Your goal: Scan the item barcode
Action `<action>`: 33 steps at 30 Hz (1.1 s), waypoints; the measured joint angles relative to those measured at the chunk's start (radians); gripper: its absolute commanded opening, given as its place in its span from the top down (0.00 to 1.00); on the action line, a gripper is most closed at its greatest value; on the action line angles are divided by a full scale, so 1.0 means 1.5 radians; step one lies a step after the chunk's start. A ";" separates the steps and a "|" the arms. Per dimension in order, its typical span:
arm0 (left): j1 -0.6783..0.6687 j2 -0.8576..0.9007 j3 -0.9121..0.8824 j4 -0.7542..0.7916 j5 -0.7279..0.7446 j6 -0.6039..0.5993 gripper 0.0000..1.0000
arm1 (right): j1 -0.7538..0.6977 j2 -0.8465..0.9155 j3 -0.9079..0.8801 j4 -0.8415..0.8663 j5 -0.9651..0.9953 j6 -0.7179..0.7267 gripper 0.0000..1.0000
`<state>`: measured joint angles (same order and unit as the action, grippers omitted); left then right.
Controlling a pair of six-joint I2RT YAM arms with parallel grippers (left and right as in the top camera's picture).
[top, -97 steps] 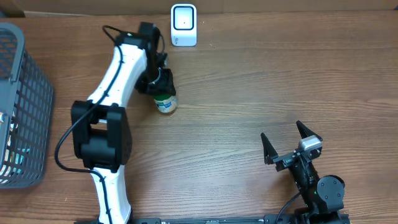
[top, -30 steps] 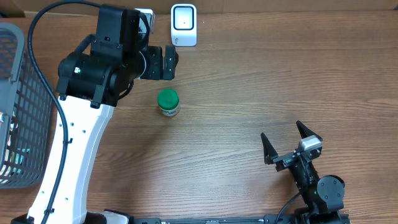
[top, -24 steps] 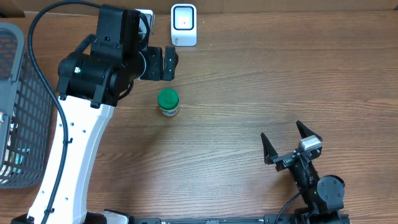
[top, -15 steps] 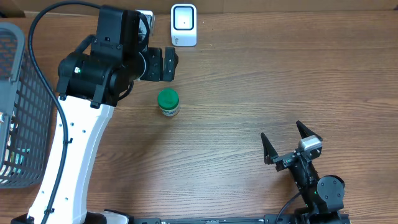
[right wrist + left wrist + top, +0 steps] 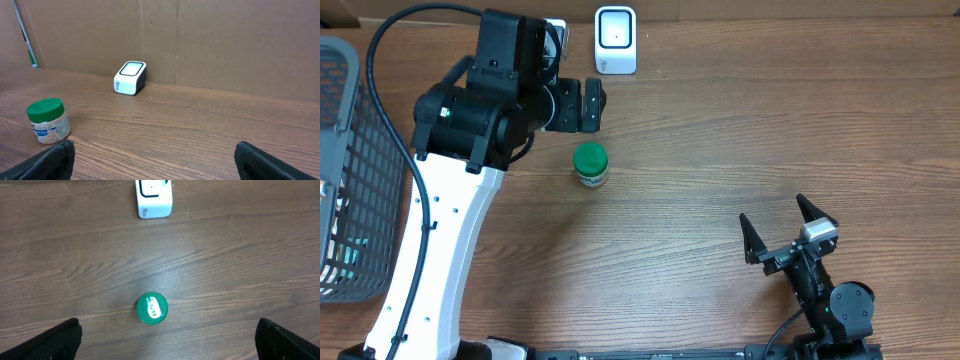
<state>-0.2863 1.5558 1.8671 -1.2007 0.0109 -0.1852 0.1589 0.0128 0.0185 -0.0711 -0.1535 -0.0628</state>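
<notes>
One small round jar (image 5: 590, 165) with a glossy green screw lid and a pale printed label stands upright on the wood-grain bench (image 5: 740, 120), near the white, rounded-box scanner (image 5: 616, 40) with its dark window. My left tool (image 5: 588, 104) hangs above the stretch between them, jaws spread wide, holding nothing. Between jar and scanner I see only bare wood. My right tool (image 5: 772, 222) sits well apart near the bench's front edge, also wide open and empty. A grey lattice basket (image 5: 355, 180) sits at far left, and flat brown cardboard (image 5: 225, 40) backs the bench.
</notes>
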 measured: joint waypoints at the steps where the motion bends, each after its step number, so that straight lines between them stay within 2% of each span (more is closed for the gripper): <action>1: 0.000 0.000 0.000 -0.005 0.000 0.000 0.00 | 0.000 0.000 0.000 0.000 0.000 0.000 0.00; 5: 0.009 0.004 0.023 -0.041 0.003 0.000 0.00 | 0.000 0.000 0.000 0.000 0.000 0.000 0.00; 9: 0.059 0.009 0.109 -0.070 0.014 0.000 0.00 | 0.000 0.000 0.000 0.000 0.000 -0.001 0.00; 14: 0.210 0.008 0.213 -0.083 0.021 -0.005 0.00 | 0.000 0.000 0.000 0.000 0.000 0.000 0.00; 23: 0.550 0.020 0.226 -0.093 0.019 -0.086 0.01 | 0.000 0.000 0.000 0.000 0.000 -0.001 0.00; 29: 0.695 0.060 0.226 -0.093 0.020 -0.118 0.00 | 0.000 0.000 0.000 0.000 0.000 -0.001 0.00; 33: 0.748 0.106 0.211 -0.107 -0.010 -0.122 0.00 | 0.000 0.000 0.000 0.000 0.000 0.000 0.00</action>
<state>0.8360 1.7153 2.1830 -1.3617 -0.0040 -0.3679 0.1589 0.0128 0.0185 -0.0715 -0.1539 -0.0631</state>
